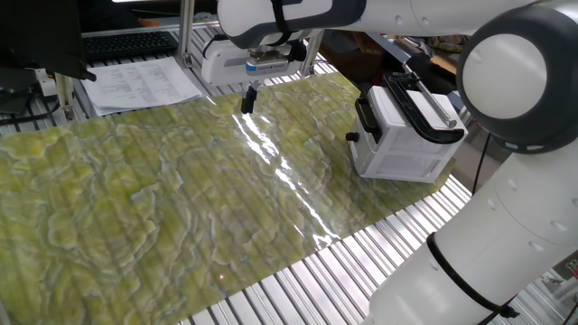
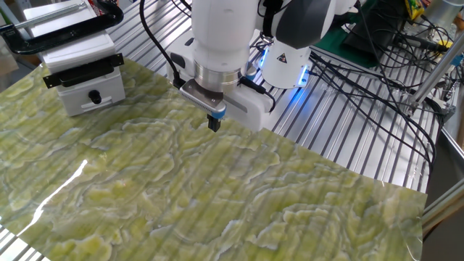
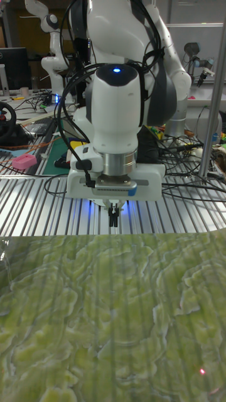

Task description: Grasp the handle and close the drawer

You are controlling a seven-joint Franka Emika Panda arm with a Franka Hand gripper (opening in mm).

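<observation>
The drawer is shut; the work is done.

The small white plastic drawer (image 2: 90,90) with its little black handle (image 2: 94,96) sits at a far corner of the green worktop (image 2: 217,196). The black two-finger tool (image 2: 214,124), fingers together and empty, hangs well apart near the worktop's edge.

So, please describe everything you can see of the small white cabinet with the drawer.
The cabinet is a compact white box, plastic by its look, standing upright on the green mat near its edge. Its front drawer carries a small black handle and looks fully pushed in. A large black clamp with a silver rod grips its top. The gripper hangs far from it, touching nothing.
</observation>
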